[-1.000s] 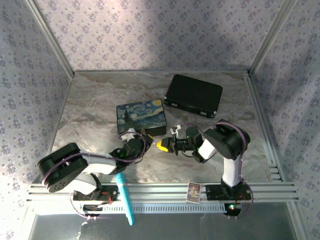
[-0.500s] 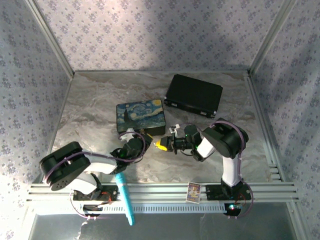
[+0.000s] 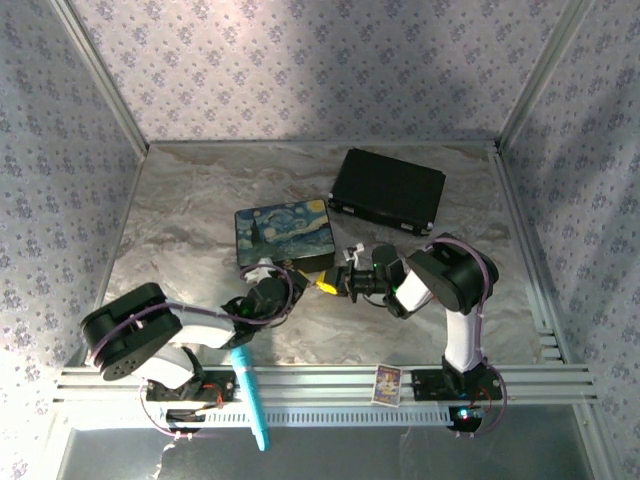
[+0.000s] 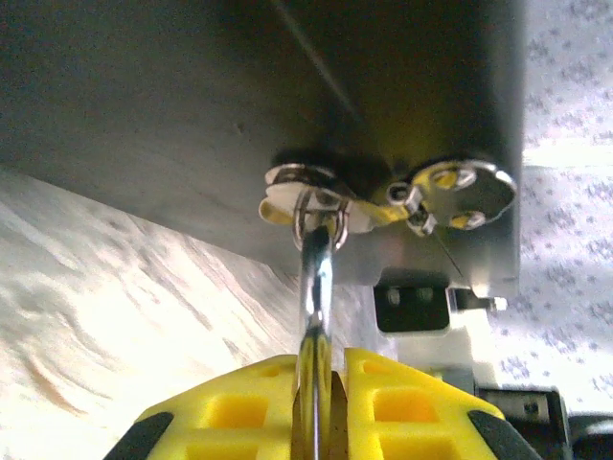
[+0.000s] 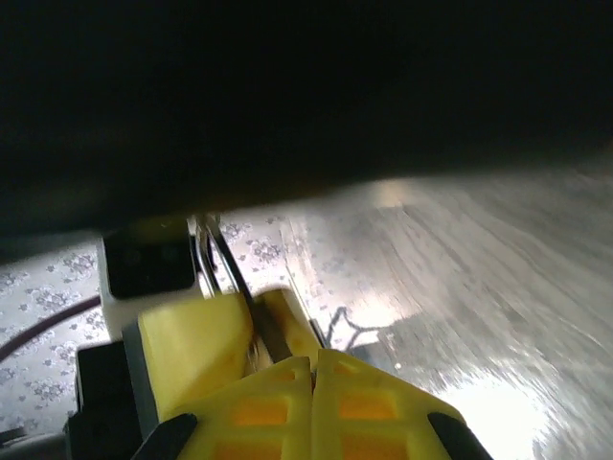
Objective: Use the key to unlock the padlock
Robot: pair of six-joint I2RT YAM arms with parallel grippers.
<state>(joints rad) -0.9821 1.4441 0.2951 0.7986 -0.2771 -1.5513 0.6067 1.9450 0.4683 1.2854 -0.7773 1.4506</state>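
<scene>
In the left wrist view my left gripper (image 4: 330, 369) is shut on the padlock (image 4: 316, 287). Its silver shackle rises from between the yellow fingers and passes through a metal ring (image 4: 316, 206) on the dark side of the painted box (image 4: 192, 96). From above, the left gripper (image 3: 290, 278) sits at the box's near edge, and the right gripper (image 3: 325, 285) is just beside it. The right gripper (image 5: 314, 369) has its yellow fingers pressed together, with nothing visible between them. The left gripper's yellow finger (image 5: 196, 345) is close on its left. The key is hidden.
The painted box (image 3: 285, 232) lies mid-table. A black case (image 3: 388, 190) sits behind it to the right. A silvery latch plate (image 4: 450, 187) is fixed beside the ring. A teal pen-like tool (image 3: 250, 395) lies on the front rail, and a small card (image 3: 387, 383) stands there too.
The right gripper has crept up toward the box's front edge. The left gripper has kept its hold and barely moved.
</scene>
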